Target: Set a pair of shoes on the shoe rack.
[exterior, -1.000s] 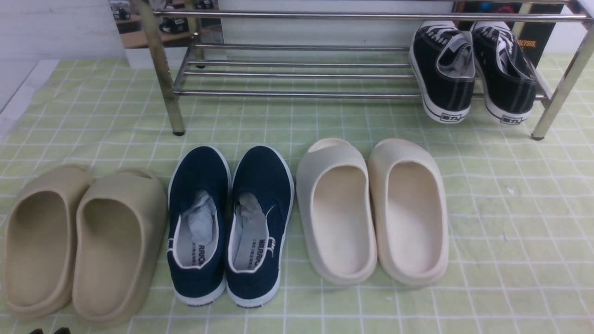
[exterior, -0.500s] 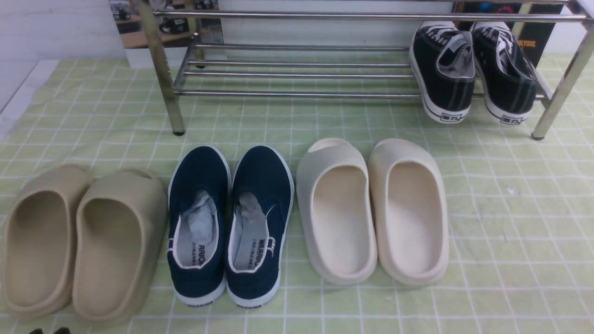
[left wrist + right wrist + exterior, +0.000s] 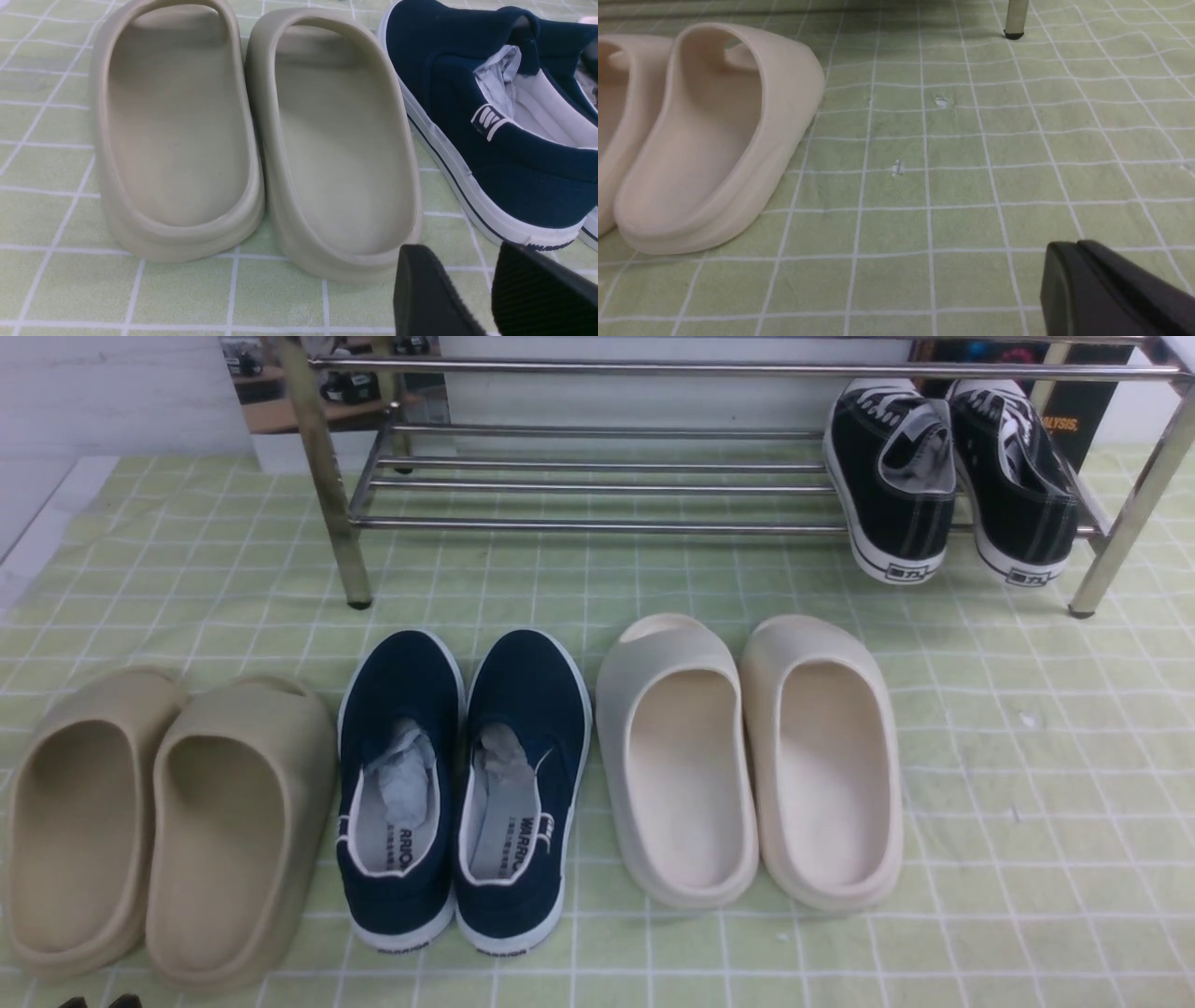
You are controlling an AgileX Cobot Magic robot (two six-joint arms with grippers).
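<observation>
While I watch from my distant place, the black canvas sneakers (image 3: 892, 485) are standing side by side on the lower level of the chrome shoe rack (image 3: 597, 527), at its right end. Their toes point to the back, and their white heels come out past the front bar, toward me.

My left gripper (image 3: 455, 249) is low near the floor; in the front view I see only its two dark tips, at the bottom edge on the left side. In its wrist view, the two fingers stand apart with a narrow gap between them, and I see nothing held there. It is near the heels of the tan slides (image 3: 177, 116) and of the navy slip-on shoes (image 3: 495, 126).

My right gripper (image 3: 1066, 245) does not appear in the front view. From its wrist camera I see the fingers brought together, with nothing between them, above the green checked cloth (image 3: 896, 280). The cream slides (image 3: 784, 79) are near it, and the camera looks along the cloth toward one rack foot. How its arm is bent, I cannot tell.
</observation>
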